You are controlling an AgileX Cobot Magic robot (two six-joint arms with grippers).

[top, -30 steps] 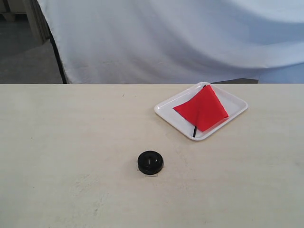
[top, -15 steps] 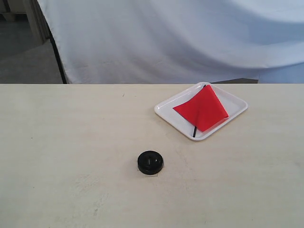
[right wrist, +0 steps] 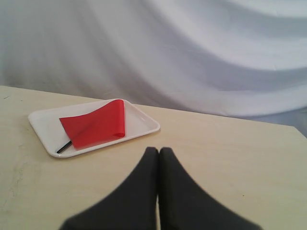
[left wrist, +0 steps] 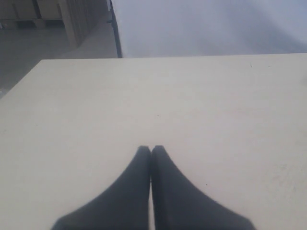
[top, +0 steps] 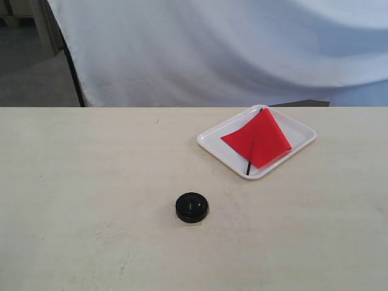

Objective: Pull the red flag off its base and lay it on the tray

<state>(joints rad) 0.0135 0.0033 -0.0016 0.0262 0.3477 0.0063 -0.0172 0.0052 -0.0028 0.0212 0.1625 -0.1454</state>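
The red flag (top: pixel 257 138) lies flat on the white tray (top: pixel 301 130) at the back right of the table, its thin black pole pointing toward the tray's near rim. The same flag (right wrist: pixel 95 124) and tray (right wrist: pixel 144 120) show in the right wrist view, ahead of my right gripper (right wrist: pixel 159 150), which is shut on nothing. The black round base (top: pixel 192 207) stands alone near the table's middle, its centre hole bare. My left gripper (left wrist: pixel 150 149) is shut and holds nothing, over bare tabletop. Neither arm shows in the exterior view.
A white cloth backdrop (top: pixel 218 48) hangs behind the table's far edge. A dark floor and a stand leg (top: pixel 73 73) are at the back left. The pale tabletop (top: pixel 91 182) spreads wide around the base.
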